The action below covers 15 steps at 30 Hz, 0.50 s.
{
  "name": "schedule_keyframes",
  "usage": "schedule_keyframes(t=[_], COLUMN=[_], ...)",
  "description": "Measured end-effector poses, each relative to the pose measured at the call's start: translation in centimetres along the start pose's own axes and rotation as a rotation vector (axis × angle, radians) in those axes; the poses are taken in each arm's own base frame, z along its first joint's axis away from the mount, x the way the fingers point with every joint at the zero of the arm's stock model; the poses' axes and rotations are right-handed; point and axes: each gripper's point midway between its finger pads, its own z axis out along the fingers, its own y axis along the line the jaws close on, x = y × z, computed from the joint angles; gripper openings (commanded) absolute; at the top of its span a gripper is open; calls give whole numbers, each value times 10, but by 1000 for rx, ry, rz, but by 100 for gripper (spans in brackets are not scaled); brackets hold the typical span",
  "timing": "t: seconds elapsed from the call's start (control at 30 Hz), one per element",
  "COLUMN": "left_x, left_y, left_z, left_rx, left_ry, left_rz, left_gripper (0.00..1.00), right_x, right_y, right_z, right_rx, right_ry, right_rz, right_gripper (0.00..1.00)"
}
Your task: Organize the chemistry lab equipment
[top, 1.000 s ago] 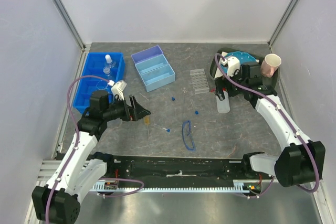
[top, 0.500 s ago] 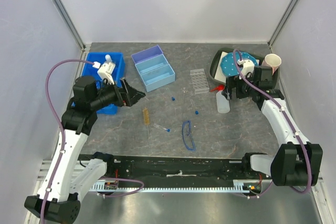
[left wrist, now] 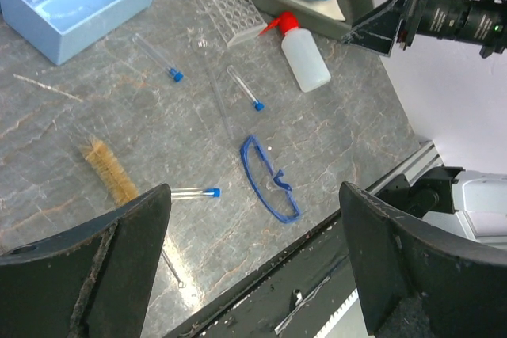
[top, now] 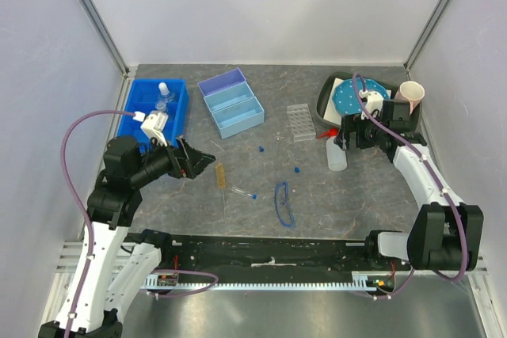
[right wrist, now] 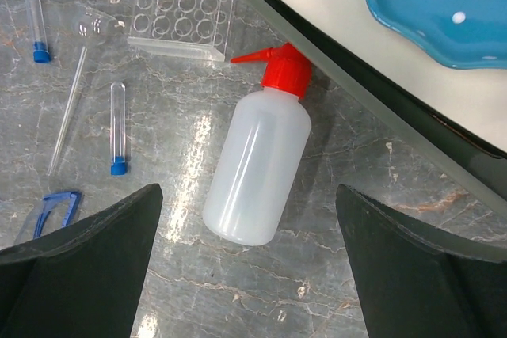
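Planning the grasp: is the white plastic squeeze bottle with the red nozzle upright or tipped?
Tipped: the white squeeze bottle lies flat on the grey table, whole side showing.

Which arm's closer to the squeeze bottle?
Right. Right arm: open jaws directly over the squeeze bottle. Left arm: far across the table, by the brush.

blue dotted disc (top: 348, 101) in dark tray (top: 322, 99); pink cup (top: 410, 98)

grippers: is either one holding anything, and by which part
Nothing is held. The left gripper and right gripper are both open, the right above the squeeze bottle.
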Motion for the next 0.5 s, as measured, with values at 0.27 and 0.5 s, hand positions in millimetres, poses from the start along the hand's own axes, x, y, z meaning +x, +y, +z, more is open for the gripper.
schedule_keyframes(t=[0.27,0.5], left_x=[31,37], left_y=[14,15], left_z=[3,7], left_rx=[-12,-1], left_ry=[40,37], left_rz=[-52,-86], left_gripper=[93,93], right_x=[20,55], right_y=[-5,-14], right_z=[19,46], right_rx=[-7,-1], right_ry=[81,208], right_rz=[65,172], right_gripper=[98,98])
